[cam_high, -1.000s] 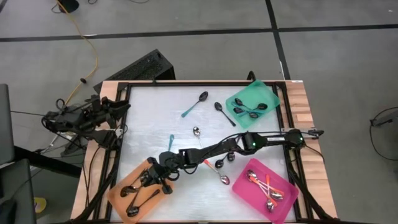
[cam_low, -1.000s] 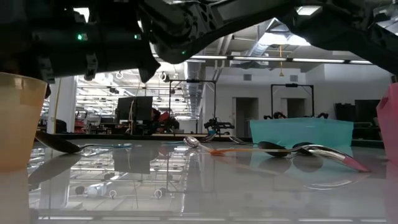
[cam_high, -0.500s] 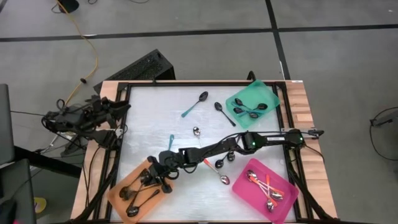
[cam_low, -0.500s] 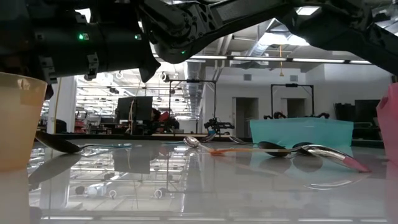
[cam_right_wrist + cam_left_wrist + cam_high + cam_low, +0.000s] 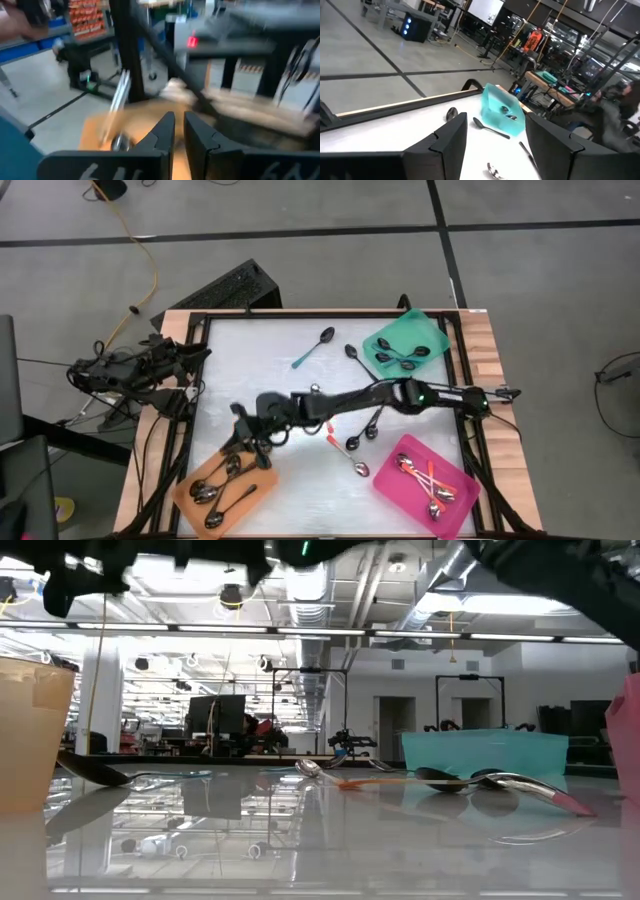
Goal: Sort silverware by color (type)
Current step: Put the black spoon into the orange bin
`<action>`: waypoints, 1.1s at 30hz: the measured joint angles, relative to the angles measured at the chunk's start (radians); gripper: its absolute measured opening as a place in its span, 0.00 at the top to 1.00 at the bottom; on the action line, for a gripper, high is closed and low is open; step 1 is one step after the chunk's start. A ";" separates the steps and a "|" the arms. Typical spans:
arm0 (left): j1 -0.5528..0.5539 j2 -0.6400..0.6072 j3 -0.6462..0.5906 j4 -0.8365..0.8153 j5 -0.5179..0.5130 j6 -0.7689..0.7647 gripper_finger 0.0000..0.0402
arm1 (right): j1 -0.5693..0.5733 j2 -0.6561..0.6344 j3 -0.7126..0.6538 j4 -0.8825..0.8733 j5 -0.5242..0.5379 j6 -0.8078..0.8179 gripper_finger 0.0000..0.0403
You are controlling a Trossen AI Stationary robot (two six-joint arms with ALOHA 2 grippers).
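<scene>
My right gripper [image 5: 243, 442] reaches across the table and hangs above the far edge of the orange tray [image 5: 190, 498]. In the right wrist view its fingers [image 5: 179, 131] stand a narrow gap apart with nothing between them. Several dark spoons [image 5: 225, 480] lie in that tray. Loose spoons lie flat on the table: a teal-handled one [image 5: 315, 347], a dark one [image 5: 360, 362], a small silver one [image 5: 316, 390] and a few near the middle [image 5: 355, 445]. My left gripper [image 5: 495, 140] waits open at the table's left edge [image 5: 190, 360].
A teal tray [image 5: 405, 345] with dark spoons stands at the far right. A pink tray [image 5: 425, 480] with orange-handled spoons is at the near right. My right arm [image 5: 380, 395] spans the table's middle. Bare tabletop lies at the far left and along the near edge.
My right gripper has lifted up from inside the orange tray and drawn a little toward the far edge. In the low view the arm has risen almost out of the picture's top. The spoons in the tray stay where they lay.
</scene>
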 joint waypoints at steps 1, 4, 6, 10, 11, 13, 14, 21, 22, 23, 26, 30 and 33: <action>0.000 0.000 0.000 -0.004 -0.001 0.000 0.54 | -0.006 -0.028 0.002 -0.020 0.000 -0.020 0.86; 0.000 0.000 0.000 -0.012 -0.002 -0.001 0.54 | -0.024 -0.120 0.002 -0.158 0.015 -0.078 0.86; 0.000 0.000 0.000 -0.018 -0.002 -0.001 0.54 | -0.031 -0.178 0.001 -0.268 0.063 -0.118 0.86; 0.000 0.000 0.000 -0.030 -0.007 0.003 0.54 | -0.048 -0.303 0.001 -0.497 0.215 -0.208 0.86; 0.000 0.000 0.000 -0.034 -0.008 0.004 0.54 | -0.051 -0.332 0.001 -0.557 0.263 -0.220 0.86; 0.000 0.000 0.000 -0.044 -0.008 0.003 0.54 | -0.057 -0.384 0.001 -0.680 0.371 -0.233 0.86; 0.000 0.000 0.000 -0.048 -0.008 0.001 0.54 | -0.060 -0.408 0.001 -0.746 0.428 -0.236 0.86; 0.000 0.000 0.000 -0.055 -0.015 -0.001 0.54 | -0.096 -0.549 0.001 -1.223 0.691 -0.084 0.86; 0.000 0.000 0.000 -0.056 -0.016 -0.001 0.54 | -0.102 -0.560 0.001 -1.292 0.706 -0.043 0.86; 0.000 0.000 0.000 -0.055 -0.019 -0.001 0.54 | -0.107 -0.562 0.001 -1.360 0.718 -0.004 0.86; 0.000 0.000 0.000 -0.056 -0.028 -0.002 0.54 | -0.113 -0.555 -0.024 -1.482 0.771 0.078 0.86; 0.000 0.000 -0.007 -0.063 -0.048 -0.002 0.54 | -0.098 -0.553 -0.180 -1.423 0.845 0.091 0.86; 0.000 0.000 -0.025 -0.069 -0.068 -0.002 0.54 | -0.091 -0.549 -0.371 -1.241 0.843 0.103 0.86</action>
